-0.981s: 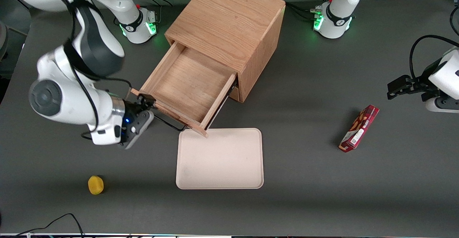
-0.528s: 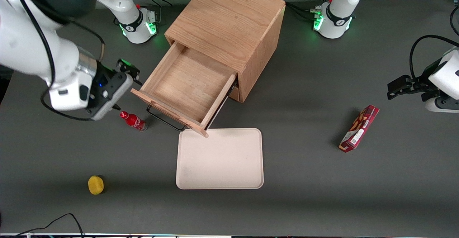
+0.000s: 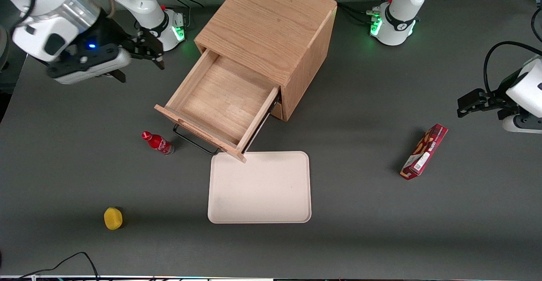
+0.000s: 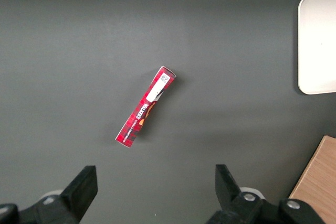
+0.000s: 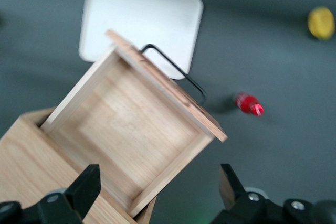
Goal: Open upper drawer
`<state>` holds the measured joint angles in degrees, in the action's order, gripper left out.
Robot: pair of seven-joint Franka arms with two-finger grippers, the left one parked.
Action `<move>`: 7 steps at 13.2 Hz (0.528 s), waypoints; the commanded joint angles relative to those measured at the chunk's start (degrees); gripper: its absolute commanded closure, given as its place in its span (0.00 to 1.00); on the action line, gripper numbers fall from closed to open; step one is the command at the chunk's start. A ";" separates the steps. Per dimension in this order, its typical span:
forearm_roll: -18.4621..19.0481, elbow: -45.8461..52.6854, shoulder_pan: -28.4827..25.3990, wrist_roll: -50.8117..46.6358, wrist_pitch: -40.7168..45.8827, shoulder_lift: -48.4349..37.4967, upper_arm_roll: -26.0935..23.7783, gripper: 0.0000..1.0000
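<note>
Front view: the upper drawer (image 3: 220,99) is seen in the middle of the frame, drawn well out of the boxy wooden cabinet (image 3: 266,23), whose top fills the upper centre of the picture. The drawer's bare oak floor is exposed and nothing is seen in it. Its black bar handle (image 3: 194,141) is carried on the drawer front, on the side nearest the camera, and is held by nothing. The gripper (image 3: 139,70) is found in the upper part of the frame toward the working arm's end of the table, raised above the grey table (image 3: 360,230), well apart from the handle and farther from the camera than the drawer front. Its claw is spread wide and nothing is held in it; in the right wrist view the two dark fingers (image 5: 86,184) are seen set far apart, with the open drawer lying below and between them. A pale tray (image 3: 259,187) is laid flat in the lower centre of the frame, one corner just beside the corner of the drawer front. A small red bottle (image 3: 157,142) is standing on the table near the handle, toward the working arm's end. A yellow object (image 3: 113,218) is placed nearer the camera, low in the frame. A red box (image 3: 424,152) is lying toward the parked arm's end of the table.
</note>
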<state>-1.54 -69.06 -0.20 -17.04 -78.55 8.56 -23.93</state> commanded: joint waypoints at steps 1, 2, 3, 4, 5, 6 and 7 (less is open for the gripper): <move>6.08 -1.08 0.64 -4.49 0.33 -0.29 3.71 0.00; 8.90 -1.16 0.81 -3.97 0.50 -0.47 4.76 0.00; 9.10 -1.16 0.81 -4.23 1.54 -0.99 6.86 0.00; 9.36 -1.16 0.81 -3.88 3.90 -1.43 8.10 0.00; 9.89 -1.25 0.81 -3.96 4.62 -1.18 8.46 0.00; 9.54 -2.03 1.25 -3.88 6.02 -1.52 9.25 0.00; 8.15 -3.70 1.86 -4.14 6.21 -2.13 10.65 0.00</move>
<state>6.50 -69.82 1.30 -19.30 -73.69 8.36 -14.78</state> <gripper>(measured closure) 0.000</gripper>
